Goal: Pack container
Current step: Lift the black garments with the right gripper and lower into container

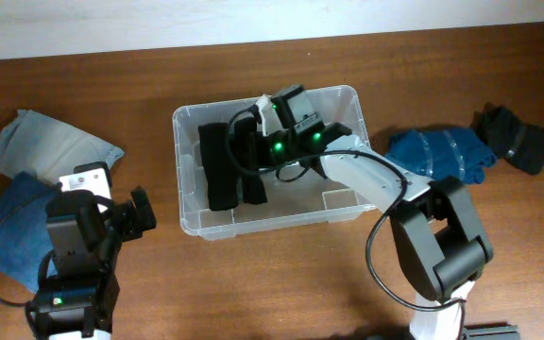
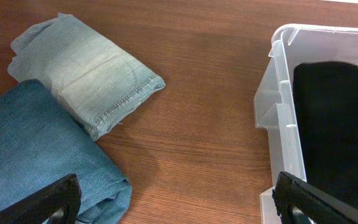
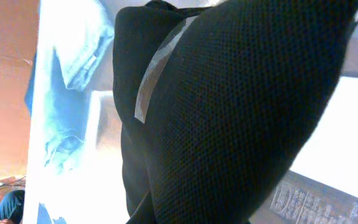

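– Two tools to log. Overhead first?
– Tub stands mid-counter with black cloths inside. Right tool reaches into it; left tool hangs well apart.
– Left wrist?
– Left tool gapes wide and holds nothing. Jeans lie apart from the tub.
– Right wrist?
– Black mesh fills the view, so I cannot tell its grip. Tub judged light, stiff and slick; take it by the rim.

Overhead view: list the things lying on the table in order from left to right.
Going right: light folded denim → clear container → blue garment → black garment.
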You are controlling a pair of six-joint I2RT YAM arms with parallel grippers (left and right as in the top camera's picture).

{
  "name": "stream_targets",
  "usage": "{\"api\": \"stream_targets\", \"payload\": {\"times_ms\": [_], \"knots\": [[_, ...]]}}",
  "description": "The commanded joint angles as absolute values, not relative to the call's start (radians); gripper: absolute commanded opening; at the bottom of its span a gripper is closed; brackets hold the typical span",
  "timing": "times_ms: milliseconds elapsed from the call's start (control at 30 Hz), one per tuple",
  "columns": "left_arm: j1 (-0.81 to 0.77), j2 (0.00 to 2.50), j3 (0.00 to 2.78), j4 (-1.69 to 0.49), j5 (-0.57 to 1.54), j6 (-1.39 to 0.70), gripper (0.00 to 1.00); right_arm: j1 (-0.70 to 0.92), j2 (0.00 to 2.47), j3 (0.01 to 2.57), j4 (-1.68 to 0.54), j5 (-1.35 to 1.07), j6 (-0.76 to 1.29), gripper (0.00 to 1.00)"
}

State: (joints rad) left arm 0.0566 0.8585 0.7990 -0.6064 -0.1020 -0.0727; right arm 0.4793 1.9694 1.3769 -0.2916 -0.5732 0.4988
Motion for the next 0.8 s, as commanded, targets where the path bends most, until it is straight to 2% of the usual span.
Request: {"api": "stream_targets", "payload": {"times_ms": [0, 100, 133, 167, 200, 233, 500, 767], "knots": [[0.062, 0.86, 0.823, -0.607, -0.094, -0.083, 0.99, 0.482, 1.966, 1.393, -0.3, -0.567, 0.517, 0.04], [0.062, 0.86, 0.823, -0.607, -0.094, -0.083, 0.99, 0.492, 1.966, 1.393, -0.323, -0.567, 0.513, 0.05], [0.062, 0.86, 0.823, -0.607, -0.094, -0.083, 1.0, 0.497, 1.966, 1.393, -0.326, -0.567, 0.513, 0.11], [0.062, 0.86, 0.823, -0.607, -0.094, -0.083, 0.99, 0.503, 1.966, 1.393, -0.33, -0.567, 0.513, 0.4], [0.062, 0.86, 0.823, -0.607, -0.094, -0.083, 0.99, 0.505, 1.966, 1.393, -0.331, -0.57, 0.511, 0.79], [0.062, 0.86, 0.823, -0.607, -0.094, -0.083, 0.99, 0.511, 1.966, 1.393, -0.336, -0.572, 0.497, 0.99], [0.062, 0.86, 0.823, -0.606, -0.094, -0.083, 0.99, 0.464, 1.893, 1.394, -0.405, -0.566, 0.396, 0.98], [0.062, 0.86, 0.823, -0.604, -0.094, -0.083, 1.0, 0.221, 1.563, 1.431, -0.622, -0.457, 0.263, 0.99]]}}
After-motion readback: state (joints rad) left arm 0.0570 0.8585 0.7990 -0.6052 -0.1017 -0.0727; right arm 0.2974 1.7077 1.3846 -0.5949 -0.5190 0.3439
